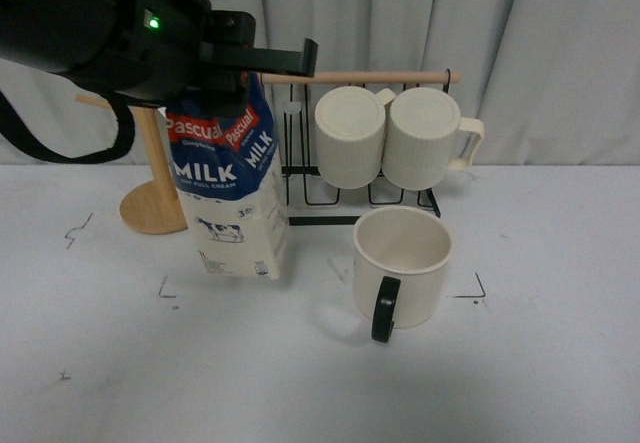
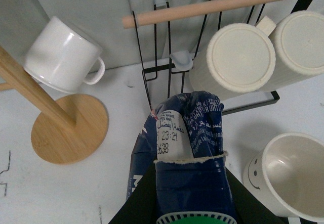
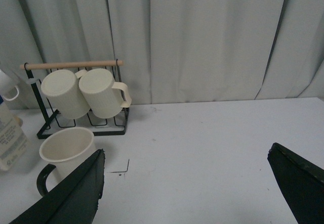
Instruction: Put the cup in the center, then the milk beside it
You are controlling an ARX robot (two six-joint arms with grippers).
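Observation:
The cup (image 1: 401,266), wide and cream-white with a black handle toward me, stands upright inside the center patch (image 1: 320,308) marked by black corners. Its smiley face shows in the left wrist view (image 2: 283,176). My left gripper (image 1: 235,83) is shut on the top of the milk (image 1: 232,188), a blue and cream Pascual carton. It holds the carton tilted just left of the cup, with its base at or near the table in the patch's left part. The green cap shows in the left wrist view (image 2: 195,219). My right gripper (image 3: 185,183) is open and empty, right of the cup (image 3: 66,150).
A black wire rack (image 1: 365,195) with a wooden bar holds two ribbed cream mugs (image 1: 352,135) behind the cup. A wooden stand (image 1: 153,208) at the back left carries a small white mug (image 2: 63,54). A grey curtain hangs behind.

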